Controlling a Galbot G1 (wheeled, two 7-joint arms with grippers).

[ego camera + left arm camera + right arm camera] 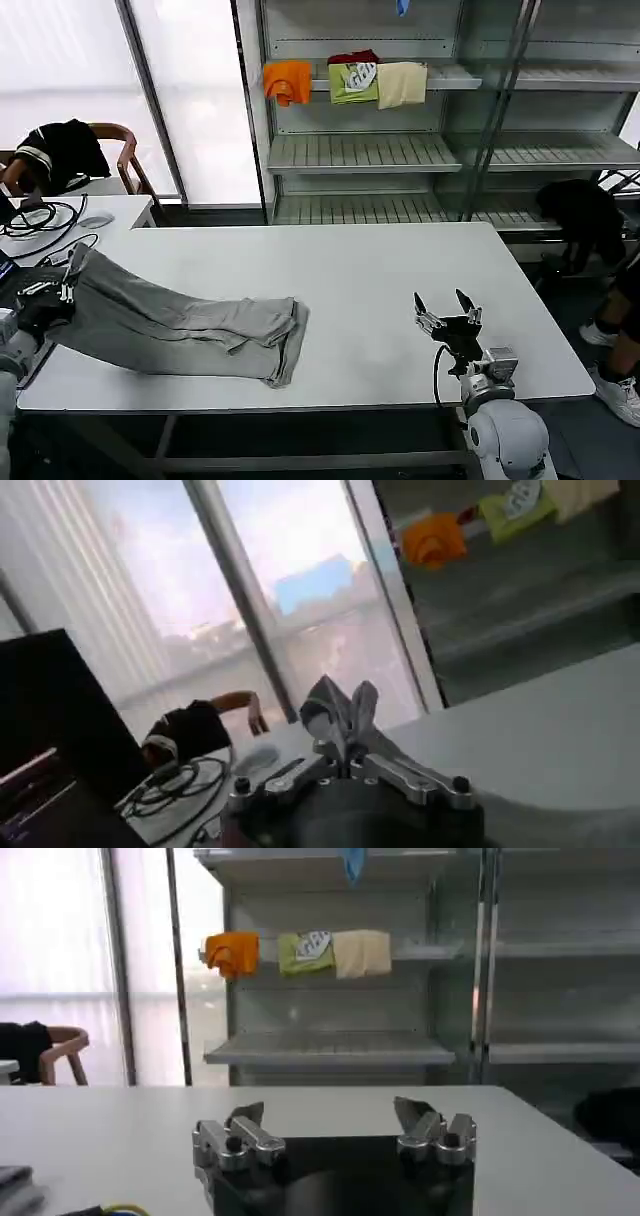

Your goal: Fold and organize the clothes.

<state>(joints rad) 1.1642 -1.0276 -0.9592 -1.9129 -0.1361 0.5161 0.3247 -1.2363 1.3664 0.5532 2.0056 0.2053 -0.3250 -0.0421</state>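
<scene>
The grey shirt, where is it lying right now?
In the head view, the grey shirt lies stretched out on the left half of the white table, its far-left end at the left claw by the table's edge.

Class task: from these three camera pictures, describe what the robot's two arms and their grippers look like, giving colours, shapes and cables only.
The right gripper has two pointed metal fingers, silver with dark tips, on a black body. A black cable loops beside it down to a rounded light grey arm segment. The left gripper has silver metal fingers, bolted silver linkage bars and a dark base. In the head view, its arm is also light grey.
</scene>
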